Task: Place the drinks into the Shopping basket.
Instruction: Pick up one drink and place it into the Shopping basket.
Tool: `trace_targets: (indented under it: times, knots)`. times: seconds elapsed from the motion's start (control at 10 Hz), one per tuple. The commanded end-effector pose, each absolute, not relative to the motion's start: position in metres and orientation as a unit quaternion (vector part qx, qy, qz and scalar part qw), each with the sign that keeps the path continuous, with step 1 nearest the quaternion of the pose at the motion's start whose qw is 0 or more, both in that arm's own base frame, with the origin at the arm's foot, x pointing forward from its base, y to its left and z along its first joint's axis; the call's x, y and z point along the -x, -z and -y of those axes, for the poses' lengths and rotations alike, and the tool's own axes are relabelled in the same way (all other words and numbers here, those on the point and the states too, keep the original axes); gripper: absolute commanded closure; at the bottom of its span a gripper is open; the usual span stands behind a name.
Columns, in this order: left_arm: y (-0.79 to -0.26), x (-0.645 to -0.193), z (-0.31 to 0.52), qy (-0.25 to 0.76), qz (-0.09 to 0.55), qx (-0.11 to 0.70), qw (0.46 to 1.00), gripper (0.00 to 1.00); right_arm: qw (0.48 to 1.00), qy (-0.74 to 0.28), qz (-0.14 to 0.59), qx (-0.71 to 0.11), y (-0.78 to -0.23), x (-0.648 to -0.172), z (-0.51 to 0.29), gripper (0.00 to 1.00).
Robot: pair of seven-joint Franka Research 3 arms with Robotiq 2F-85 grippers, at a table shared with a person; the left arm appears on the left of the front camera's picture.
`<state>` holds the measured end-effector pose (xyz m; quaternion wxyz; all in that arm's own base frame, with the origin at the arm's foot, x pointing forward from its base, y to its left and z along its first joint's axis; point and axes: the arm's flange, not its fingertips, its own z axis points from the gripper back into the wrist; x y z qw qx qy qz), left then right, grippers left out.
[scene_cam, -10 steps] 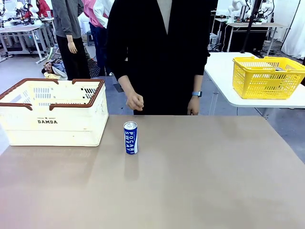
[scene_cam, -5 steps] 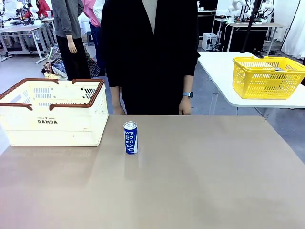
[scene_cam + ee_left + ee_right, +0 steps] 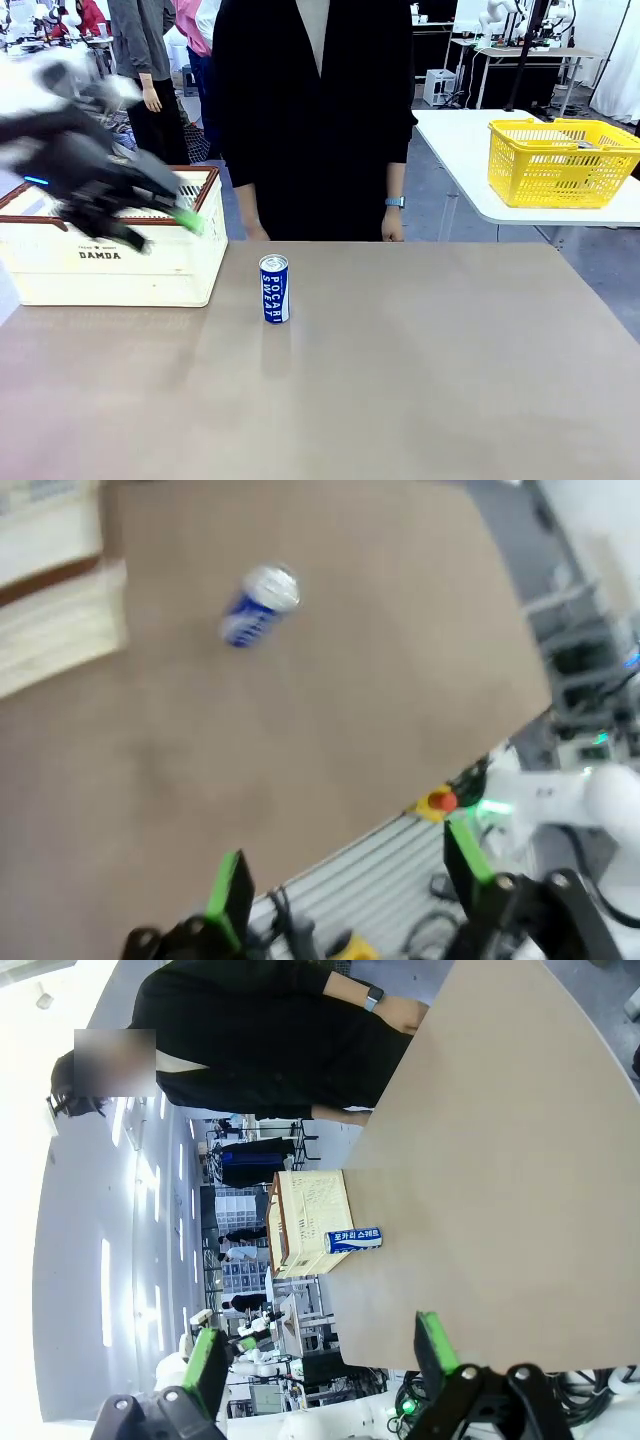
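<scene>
Front view: the left claw (image 3: 168,232), black with green pads, shows blurred, its jaws spread wide and empty; just behind it stands the cream-white slotted plastic basket with a brown rim (image 3: 190,275); the blue-and-white aluminium drink can (image 3: 274,289) stands upright on the brown table (image 3: 430,380), below the claw and off to its right, apart from it; a bright yellow mesh basket (image 3: 560,165) sits on a separate table, well away from the claw. Left wrist view: the left claw (image 3: 350,880) is released; the can (image 3: 260,605) lies well ahead of its fingertips, the basket corner (image 3: 50,610) near the can. Right wrist view: the right claw (image 3: 320,1352) gapes, holding nothing; can (image 3: 352,1240) and basket (image 3: 305,1215) lie well ahead. The step looks like the reach for the can; best to straddle its middle squarely, clench gently so it cannot tip, then lift clear of the rim. Count: one can, one cream basket, one yellow basket.
</scene>
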<state>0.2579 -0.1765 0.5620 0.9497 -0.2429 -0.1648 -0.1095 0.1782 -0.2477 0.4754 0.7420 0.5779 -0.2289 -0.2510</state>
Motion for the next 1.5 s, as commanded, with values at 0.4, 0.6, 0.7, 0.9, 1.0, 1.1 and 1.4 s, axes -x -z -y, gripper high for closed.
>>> trace_targets:
  times: [0.4, 0.6, 0.7, 0.9, 1.0, 1.1, 1.4]
  knots:
    - [-0.514, -0.259, 0.333, 0.199, 0.157, 0.167, 0.953, 0.0, 0.736, 0.242, 0.242, -0.583, -0.479, -0.18, 0.25, 0.0]
    - [-0.514, -0.259, 0.333, 0.199, 0.157, 0.167, 0.953, 0.0, 0.736, 0.242, 0.242, -0.583, -0.479, -0.18, 0.25, 0.0]
    - [-0.514, -0.259, 0.333, 0.199, 0.157, 0.167, 0.953, 0.0, 0.736, 0.242, 0.242, -0.583, -0.479, -0.18, 0.25, 0.0]
    - [-0.516, -0.262, 0.343, 0.209, 0.15, 0.175, 0.951, 0.0, 0.736, 0.242, 0.242, -0.583, -0.479, -0.18, 0.25, 0.0]
    - [-0.518, -0.292, 0.357, 0.199, 0.131, 0.14, 0.961, 0.0, 0.736, 0.242, 0.242, -0.583, -0.479, -0.18, 0.25, 0.0]
    - [-0.515, -0.323, 0.365, 0.158, 0.117, 0.108, 0.974, 0.0, 0.736, 0.242, 0.242, -0.583, -0.479, -0.18, 0.25, 0.0]
    - [-0.494, -0.406, 0.37, 0.05, 0.089, 0.065, 0.993, 0.0, 0.736, 0.242, 0.242, -0.583, -0.479, -0.18, 0.25, 0.0]
